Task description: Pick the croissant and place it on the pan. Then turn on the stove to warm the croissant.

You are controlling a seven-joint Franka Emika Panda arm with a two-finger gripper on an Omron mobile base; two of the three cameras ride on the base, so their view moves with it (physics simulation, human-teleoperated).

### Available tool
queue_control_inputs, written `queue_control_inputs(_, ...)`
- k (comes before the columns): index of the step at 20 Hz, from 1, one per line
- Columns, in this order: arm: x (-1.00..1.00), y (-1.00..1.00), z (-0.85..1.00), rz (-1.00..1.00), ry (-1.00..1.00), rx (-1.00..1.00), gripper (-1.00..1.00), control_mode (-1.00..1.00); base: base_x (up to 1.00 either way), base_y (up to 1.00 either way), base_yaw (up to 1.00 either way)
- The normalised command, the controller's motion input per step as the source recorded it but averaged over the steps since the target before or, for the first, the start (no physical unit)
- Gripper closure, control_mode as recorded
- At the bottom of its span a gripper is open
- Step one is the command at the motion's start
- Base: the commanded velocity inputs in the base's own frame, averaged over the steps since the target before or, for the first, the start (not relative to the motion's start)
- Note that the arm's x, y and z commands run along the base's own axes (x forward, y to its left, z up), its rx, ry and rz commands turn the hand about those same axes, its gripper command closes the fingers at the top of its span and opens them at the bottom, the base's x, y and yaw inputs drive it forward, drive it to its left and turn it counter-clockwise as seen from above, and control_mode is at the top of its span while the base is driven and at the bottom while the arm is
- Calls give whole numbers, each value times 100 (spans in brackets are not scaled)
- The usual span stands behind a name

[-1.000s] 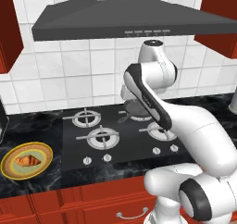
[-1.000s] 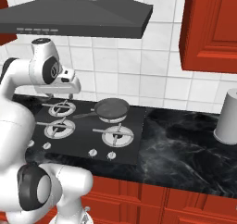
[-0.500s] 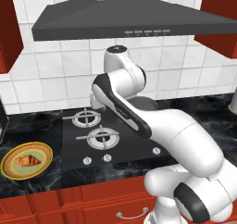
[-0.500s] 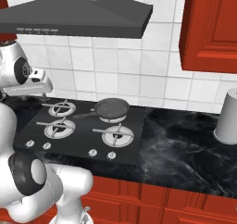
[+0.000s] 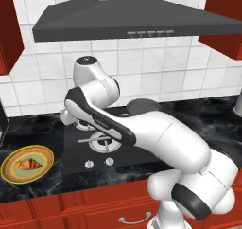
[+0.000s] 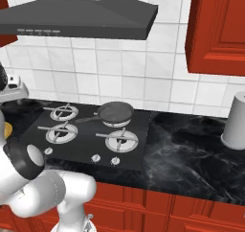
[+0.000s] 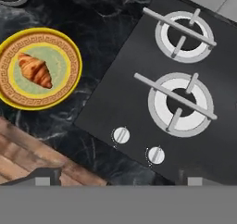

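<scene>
The croissant (image 7: 35,70) (image 5: 28,164) lies on a yellow-rimmed, green-centred plate (image 7: 75,56) (image 5: 46,153) on the dark counter, left of the stove (image 7: 139,93) (image 5: 75,150) (image 6: 86,145). My gripper (image 7: 120,179) hangs open high over the stove's left edge. Its two tips stand wide apart with nothing between them, and the croissant is well off to the upper left in the hand view. The dark pan (image 6: 116,112) (image 5: 142,105) sits on the back right burner; in the left base view the arm hides part of it.
Two silver knobs (image 7: 121,135) (image 7: 156,155) sit below the left burners (image 7: 181,102). A grey range hood (image 5: 137,20) hangs above the stove. A grey canister (image 6: 237,121) stands on the counter far right. A dark appliance (image 5: 2,126) stands at the far left.
The arm has swung left, from above the pan side of the stove to above its left edge near the plate. Croissant, plate and pan have not moved.
</scene>
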Motion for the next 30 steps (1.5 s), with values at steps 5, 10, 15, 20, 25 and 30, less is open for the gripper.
queue_control_inputs(5, 0, 83, -15, 46, 12, 0, -100, -100, 0, 0, 0)
queue_control_inputs(10, 1, 52, -31, 41, 18, 0, -100, -100, 0, 0, 0)
queue_control_inputs(15, 0, 6, -7, 11, 3, 0, -100, -100, 0, 0, 0)
queue_control_inputs(20, 0, 37, -41, 10, 0, -12, -100, -100, 0, 0, 0)
queue_control_inputs(25, 0, 64, -56, 17, 0, -14, -100, -100, 0, 0, 0)
queue_control_inputs(30, 0, 43, -14, 11, 0, 0, -100, -100, 0, 0, 0)
